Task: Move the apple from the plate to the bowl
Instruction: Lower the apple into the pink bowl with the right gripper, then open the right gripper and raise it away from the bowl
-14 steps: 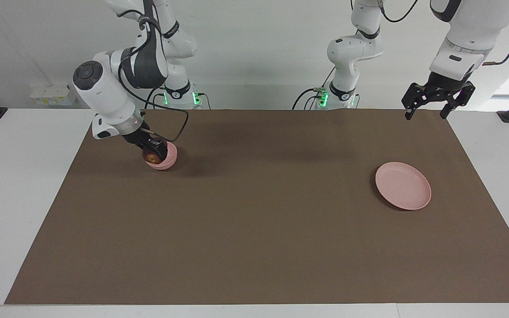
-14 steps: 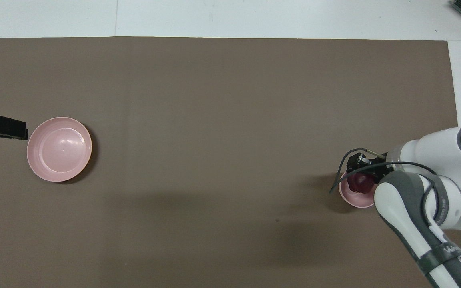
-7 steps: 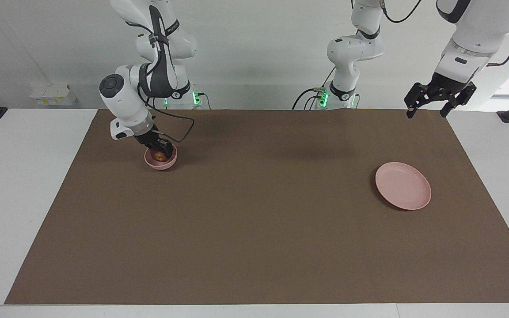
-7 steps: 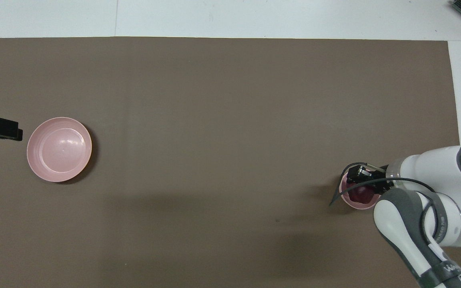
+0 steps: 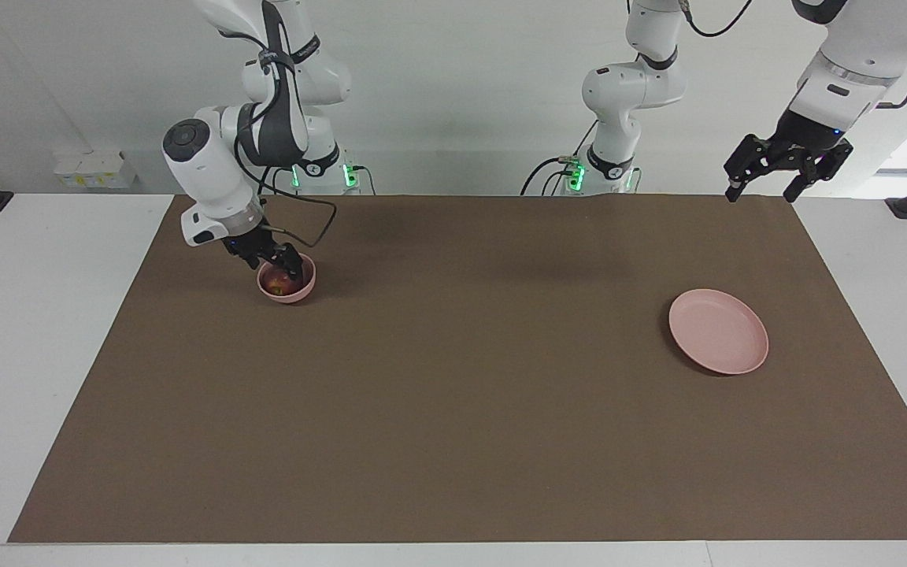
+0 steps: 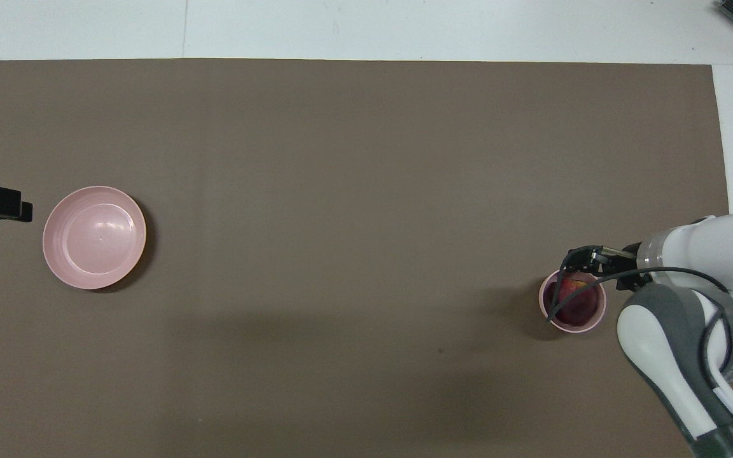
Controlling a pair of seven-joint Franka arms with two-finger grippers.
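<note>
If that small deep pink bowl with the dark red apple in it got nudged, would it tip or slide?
Probably slide rather than tip: the small deep pale pink bowl sits low on the brown mat, and the dark red apple inside likely steadies it. It looks like stiff, light plastic, so hardly fragile.

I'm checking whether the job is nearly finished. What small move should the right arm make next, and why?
Probably lift the right gripper straight up and clear. The apple already sits in the bowl and the plate is bare, while the gripper hangs just over the bowl's rim. The left gripper waits high over the mat.
</note>
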